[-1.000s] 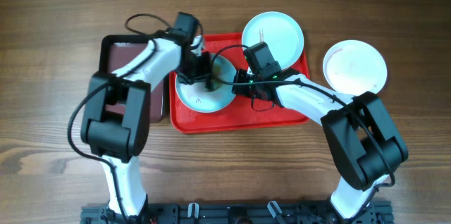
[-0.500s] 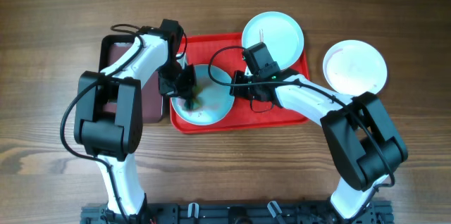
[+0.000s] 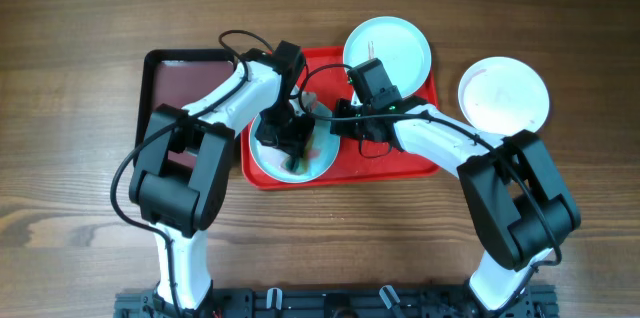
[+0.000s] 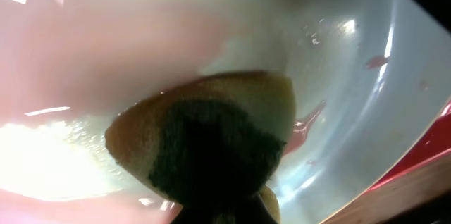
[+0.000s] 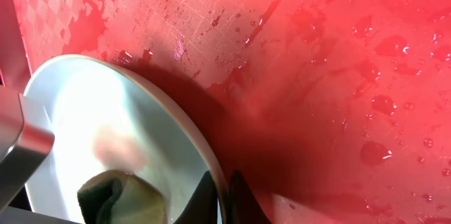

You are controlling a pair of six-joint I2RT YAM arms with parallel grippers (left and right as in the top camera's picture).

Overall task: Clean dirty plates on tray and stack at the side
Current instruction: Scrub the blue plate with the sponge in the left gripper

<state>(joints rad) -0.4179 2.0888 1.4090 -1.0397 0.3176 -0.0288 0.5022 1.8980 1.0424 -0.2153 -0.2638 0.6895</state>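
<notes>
A pale light-blue plate [image 3: 322, 161] lies at the front left of the bright red tray [image 3: 400, 158]. My left gripper [image 3: 290, 148] is shut on a yellow-green sponge [image 4: 204, 146] and presses it on this plate [image 4: 366, 111], where red smears [image 4: 310, 122] remain. My right gripper [image 3: 338, 123] is shut on the plate's right rim [image 5: 211, 157], the sponge [image 5: 116, 196] visible beyond. A second pale blue plate [image 3: 388, 48] rests on the tray's back right corner. A white plate [image 3: 504, 93] sits on the table to the right.
A black-rimmed maroon tray [image 3: 185, 83] lies left of the red tray. The red tray floor [image 5: 317, 76] is wet with droplets. Wooden table surrounds both trays.
My left gripper swept the sponge from the plate's left side toward its centre and front. The plate shifted slightly on the tray. The right gripper kept its hold on the rim.
</notes>
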